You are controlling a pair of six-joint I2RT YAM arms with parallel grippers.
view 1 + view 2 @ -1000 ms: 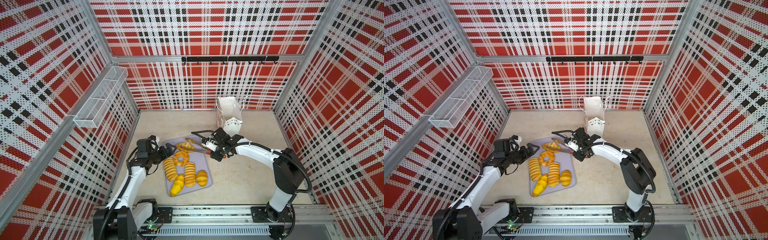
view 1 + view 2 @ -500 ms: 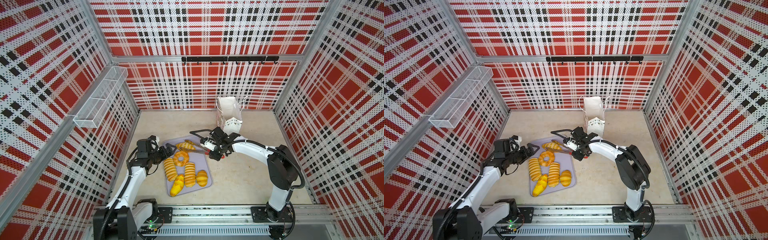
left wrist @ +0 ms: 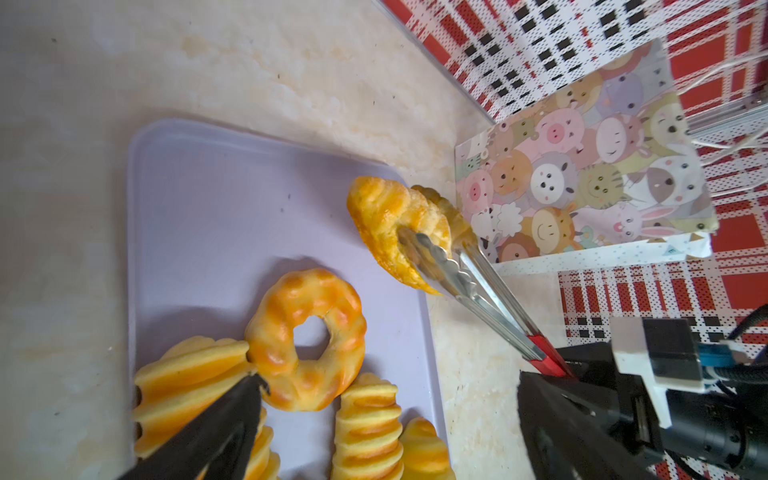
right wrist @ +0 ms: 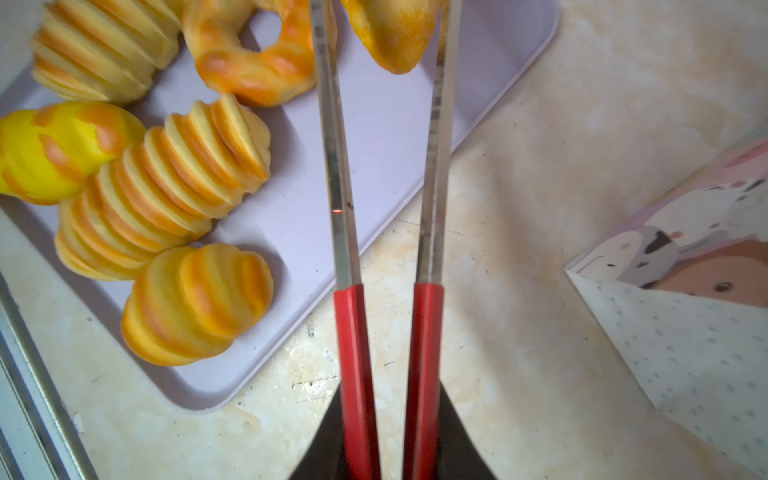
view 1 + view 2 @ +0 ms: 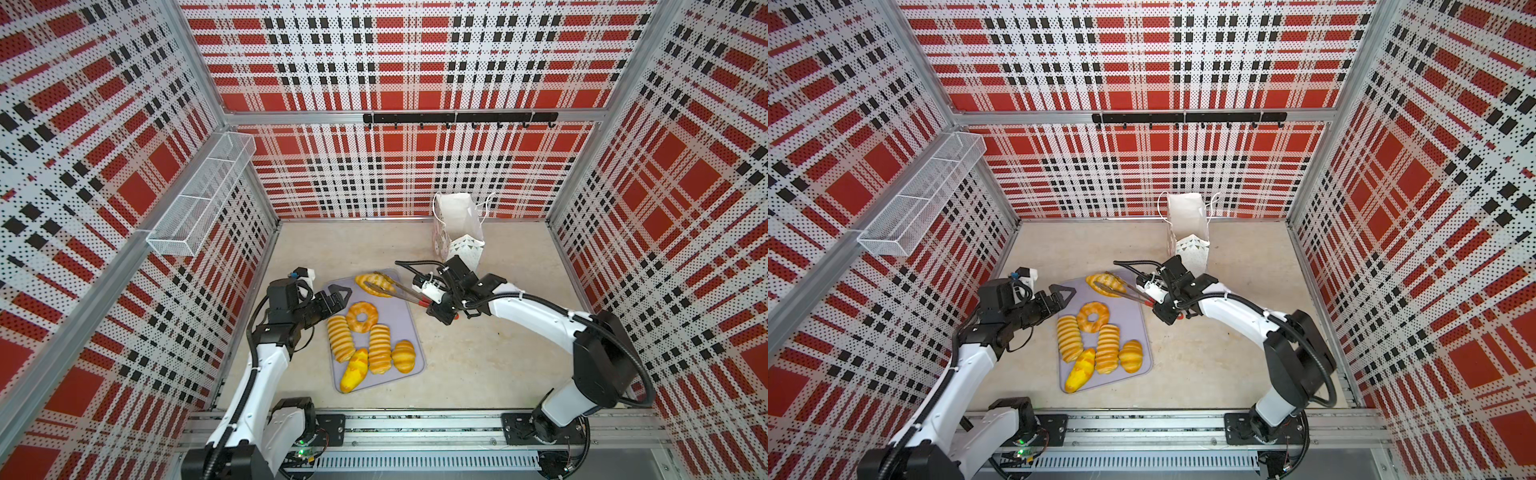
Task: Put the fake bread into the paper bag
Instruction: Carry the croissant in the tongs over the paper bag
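Right gripper (image 5: 437, 306): closed on the red handles of the tongs (image 5: 397, 293). In the right wrist view one black finger (image 4: 324, 440) bears on the outside of each handle.
Tongs: arms drawn narrow and nearly parallel, handles close but apart, tips clamped on one bread.
Held bread (image 3: 395, 224): golden, twisted, and gripped across its middle between the tong tips. It sits over the tray corner nearest the bag. Whether it clears the tray surface cannot be told.
Left gripper (image 5: 337, 300): jaws spread wide with nothing between them. It is over the left edge of the tray, just beside the doughnut.
Tray (image 5: 409, 322): lavender, flat on the table (image 5: 478, 365), between the two arms.
Doughnut (image 5: 362, 316): lies at mid-tray, touching a loaf.
Loaves (image 5: 340, 344): two ribbed loaves lying lengthwise, on the half of the tray nearer the arm bases.
Bun (image 5: 404, 356): round and ribbed, touching the right-hand loaf.
Yellow bun (image 5: 354, 370): at the near end of the tray, wedged between the two loaves.
Bag (image 5: 459, 232): upright with its mouth open, at the back of the table near the rear wall and just behind the right gripper. In the left wrist view its animal-print side faces the tray.
Basket (image 5: 199, 199): white wire, fixed on the left wall, well apart from the tray.
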